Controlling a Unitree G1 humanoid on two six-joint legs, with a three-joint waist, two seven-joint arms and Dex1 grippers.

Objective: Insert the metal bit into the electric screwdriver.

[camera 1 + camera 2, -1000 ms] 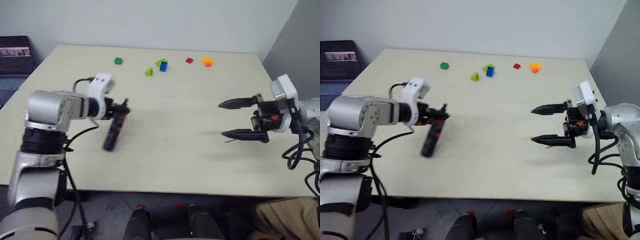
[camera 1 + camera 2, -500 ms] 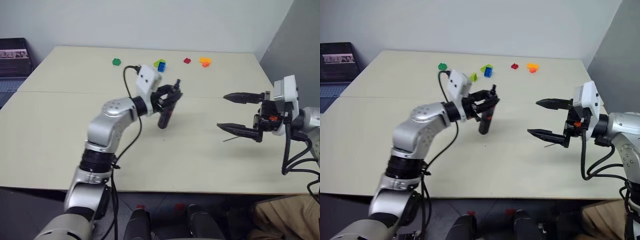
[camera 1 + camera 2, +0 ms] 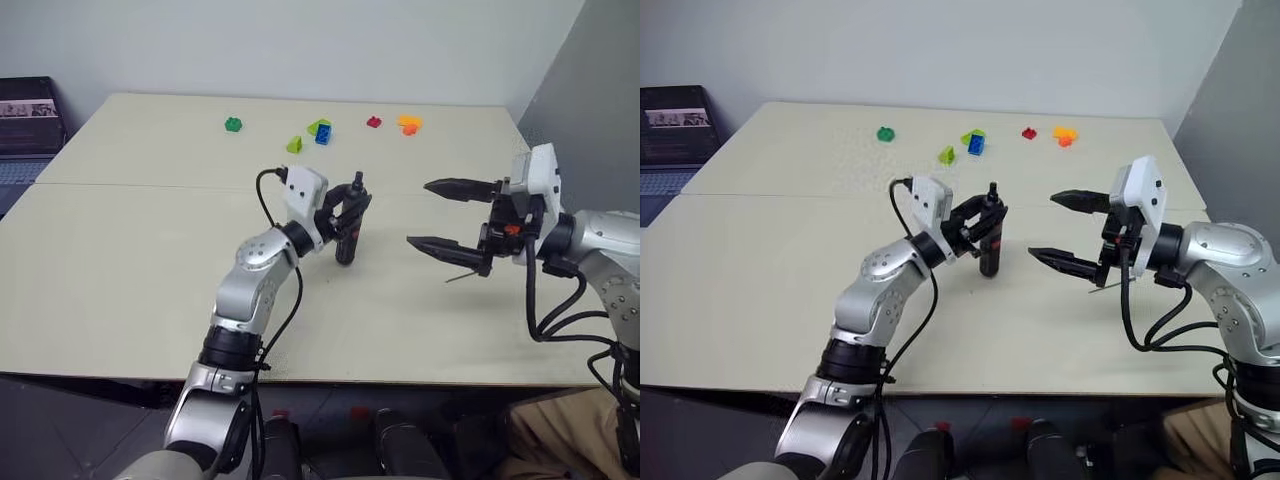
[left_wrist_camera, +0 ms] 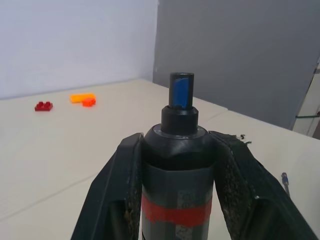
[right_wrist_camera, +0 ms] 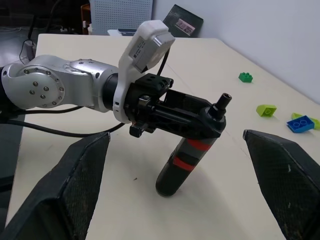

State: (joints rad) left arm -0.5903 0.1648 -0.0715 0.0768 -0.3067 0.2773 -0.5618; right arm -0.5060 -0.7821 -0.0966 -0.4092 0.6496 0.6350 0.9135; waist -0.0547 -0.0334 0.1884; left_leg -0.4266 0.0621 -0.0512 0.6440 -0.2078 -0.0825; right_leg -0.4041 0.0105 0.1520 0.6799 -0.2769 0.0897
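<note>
**Screwdriver in hand, bit not yet picked up**

Your left gripper [image 3: 350,200] is clamped on the electric screwdriver [image 3: 347,236], holding it roughly upright above the middle of the surface [image 3: 120,260]. Its narrow tip points up and its body hangs below the fingers. In the left wrist view the two fingers press against both sides of the black body just above the red band, so the grip looks firm.

Your right gripper [image 3: 447,214] hangs just across from the tool with its fingers spread wide and nothing between them. The metal bit [image 3: 460,276] lies on the surface beneath that gripper, a thin grey rod that is hard to make out.

By my reading you are about a third of the way through: the tool is lifted and presented. You have yet to lower the right gripper, pinch the bit, raise it, line it up with the tip and push it in.

The toy bricks [image 3: 322,131] at the far edge play no part.
</note>
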